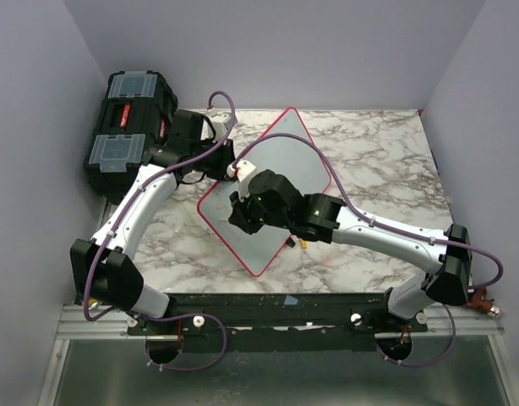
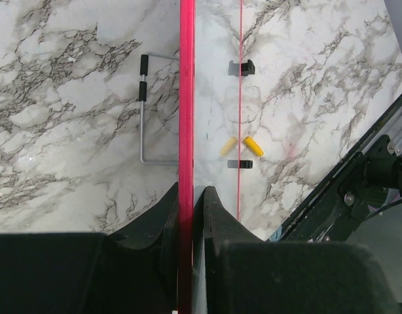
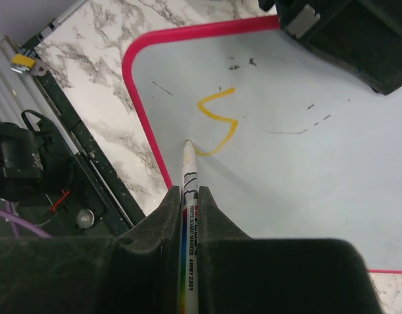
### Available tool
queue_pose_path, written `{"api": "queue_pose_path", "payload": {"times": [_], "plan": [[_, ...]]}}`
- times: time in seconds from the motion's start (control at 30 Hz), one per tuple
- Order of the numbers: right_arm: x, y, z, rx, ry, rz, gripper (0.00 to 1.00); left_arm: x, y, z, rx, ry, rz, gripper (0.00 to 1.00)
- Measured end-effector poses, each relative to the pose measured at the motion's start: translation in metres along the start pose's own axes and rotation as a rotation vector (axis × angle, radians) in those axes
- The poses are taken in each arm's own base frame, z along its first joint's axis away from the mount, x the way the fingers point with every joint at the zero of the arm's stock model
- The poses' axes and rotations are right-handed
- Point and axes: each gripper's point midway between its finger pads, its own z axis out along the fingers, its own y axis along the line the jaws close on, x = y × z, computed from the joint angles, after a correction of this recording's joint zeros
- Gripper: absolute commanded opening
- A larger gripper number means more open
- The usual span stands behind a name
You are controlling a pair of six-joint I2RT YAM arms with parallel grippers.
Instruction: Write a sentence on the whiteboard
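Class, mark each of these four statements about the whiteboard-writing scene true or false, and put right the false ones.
1. The right gripper holds a marker. True.
2. The left gripper hangs open, clear of the whiteboard. False: it is shut on the pink frame.
3. Two full lines are written. False: only one yellow stroke shows.
4. A black toolbox stands at the far left. True.

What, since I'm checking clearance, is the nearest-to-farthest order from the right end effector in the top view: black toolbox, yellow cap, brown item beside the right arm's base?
From the right end effector:
1. yellow cap, just to its right, beside the whiteboard.
2. black toolbox, back left.
3. brown item, near right edge.
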Motion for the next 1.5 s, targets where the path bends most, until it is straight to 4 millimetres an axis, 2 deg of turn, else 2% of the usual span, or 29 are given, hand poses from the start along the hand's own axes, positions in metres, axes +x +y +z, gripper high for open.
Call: {"api": "queue_pose_path", "payload": {"times": [0.17, 0.33, 0.47, 0.57, 0.93, 1.5], "plan": [[-0.013, 0.005, -0.008, -0.014, -0.035, 0.04, 0.01, -0.001, -0.003, 0.0, 0.004, -0.003, 0.006, 0.0], [-0.038, 0.007, -0.035, -0.018, -0.117, 0.128, 0.01, -0.001, -0.004, 0.0, 0.005, -0.006, 0.009, 0.0], [-0.061, 0.0, -0.061, 0.025, -0.182, 0.224, 0.01, -0.002, -0.007, -0.001, 0.006, -0.002, 0.01, 0.0], [-0.071, -0.004, -0.072, 0.054, -0.211, 0.274, 0.01, -0.003, -0.008, -0.002, 0.006, -0.009, 0.017, 0.0], [-0.057, -0.026, -0.091, 0.143, -0.22, 0.268, 0.01, 0.002, -0.008, -0.008, -0.012, -0.02, 0.022, 0.0], [-0.047, -0.032, -0.081, 0.153, -0.204, 0.089, 0.01, 0.008, -0.008, -0.011, -0.034, -0.015, -0.002, 0.0]]}}
